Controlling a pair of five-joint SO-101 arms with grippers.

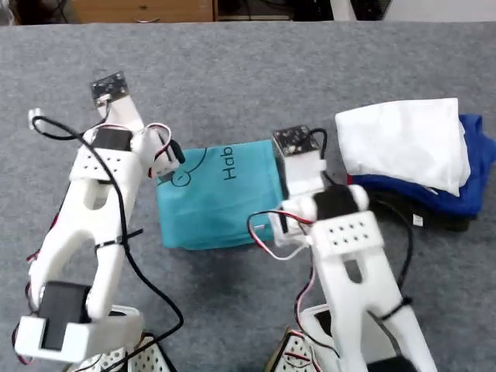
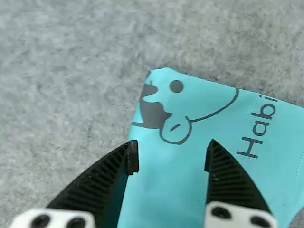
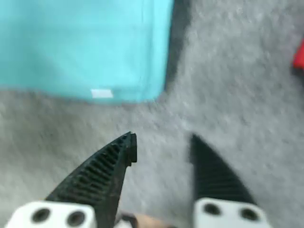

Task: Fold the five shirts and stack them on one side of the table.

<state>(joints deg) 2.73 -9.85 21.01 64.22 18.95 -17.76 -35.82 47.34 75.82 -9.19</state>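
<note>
White-topped stack (image 1: 403,143) appears overhead, teal shirt (image 2: 213,114) under left end effector (image 2: 172,147).

Place: a robotics lab or hobby test bench, indoors.
Worktop (image 1: 232,62): covered edge to edge in grey felt-like cloth.
On the worktop: left arm (image 1: 93,201) and right arm (image 1: 353,248), both white printed-looking plastic, with loose servo leads (image 1: 257,235) in black, red and white.
Beyond the worktop's far edge: a wooden cabinet front (image 1: 139,9) and dark clutter.
</note>
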